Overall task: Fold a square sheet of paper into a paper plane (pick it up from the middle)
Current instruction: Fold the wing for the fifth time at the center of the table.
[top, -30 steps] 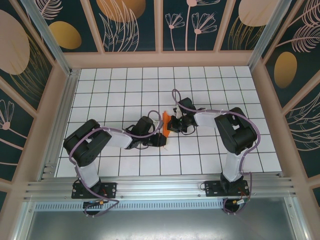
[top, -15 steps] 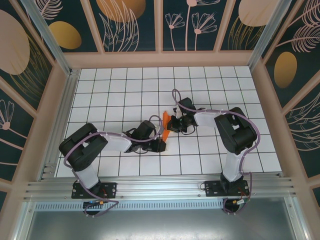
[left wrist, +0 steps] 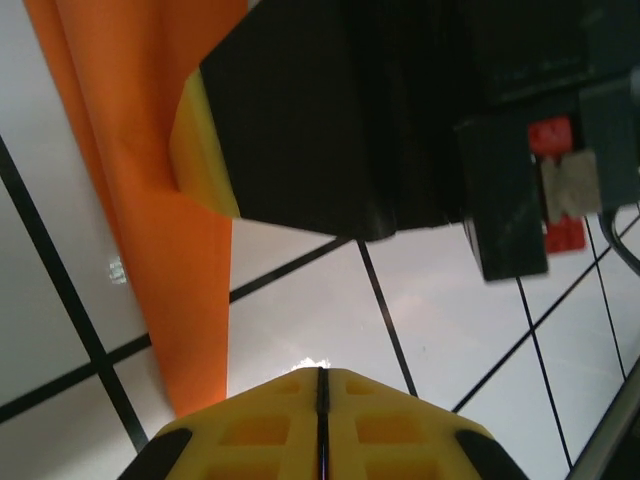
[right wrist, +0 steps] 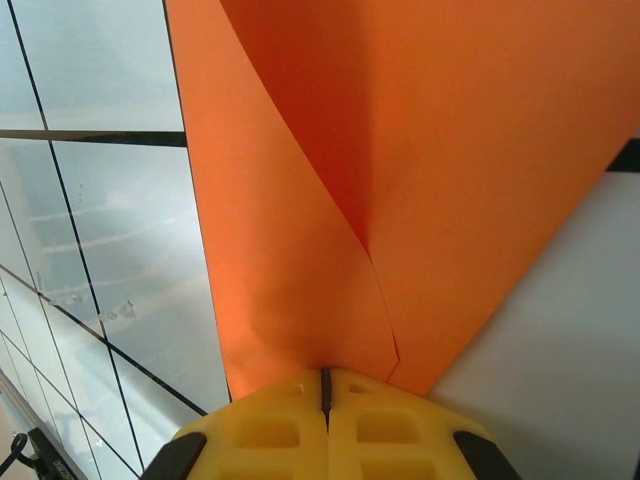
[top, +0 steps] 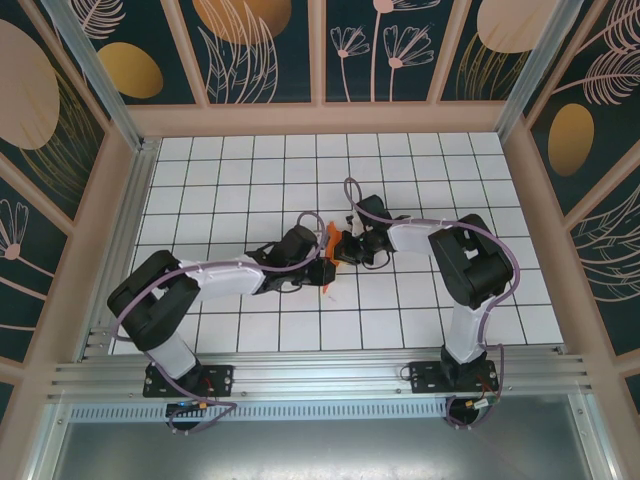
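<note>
Although its yellow pads meet along a closed seam with nothing visible between them, the left gripper (left wrist: 320, 400) sits just beside the work. In its wrist view the square sheet of paper (left wrist: 130, 180) presents as a creased orange strip, ahead and to the left of the fingertips. The strip's narrow lower end comes down close beside the left pad; contact there cannot be confirmed. Its long axis runs away from those fingertips, up the frame. Further along that axis the right gripper (right wrist: 325, 390) has the paper: its own camera shows the jaws closed on the layered edge, with a crease rising from the pinch and two flaps spreading away on either side. From above, the orange shape stands between the two grippers near the middle of the tiled table (top: 240, 160), its length running roughly from near to far. Whether its lower end rests on the tiles cannot be told. Assessment: the right arm is the holder. The left arm is empty and offset to one side, so it would need to open and shift toward the free lower end, closing across the strip rather than along it.
</note>
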You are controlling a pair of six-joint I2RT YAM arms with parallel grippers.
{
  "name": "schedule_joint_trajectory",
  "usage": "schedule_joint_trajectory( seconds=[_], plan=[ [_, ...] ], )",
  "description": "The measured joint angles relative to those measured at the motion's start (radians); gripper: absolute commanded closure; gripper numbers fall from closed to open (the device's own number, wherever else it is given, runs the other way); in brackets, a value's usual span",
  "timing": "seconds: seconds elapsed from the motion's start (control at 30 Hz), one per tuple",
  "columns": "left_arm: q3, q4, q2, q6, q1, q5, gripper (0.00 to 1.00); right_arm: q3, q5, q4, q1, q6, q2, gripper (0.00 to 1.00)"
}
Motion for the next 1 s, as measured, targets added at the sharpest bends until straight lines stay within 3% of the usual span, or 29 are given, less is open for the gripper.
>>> schedule_joint_trajectory(
  seconds=[0.43, 1.0],
  plan=[
    [0.039, -0.07, 0.106, 0.002, 0.0, -0.049, 0.95, 0.001, -0.002, 0.0, 0.0, 0.0, 0.002, 0.97],
    [-0.044, -0.18, 0.002, 0.059, -0.017, 0.019, 0.96, 0.008, -0.006, 0.0, 0.0, 0.0, 0.009, 0.97]
  ],
)
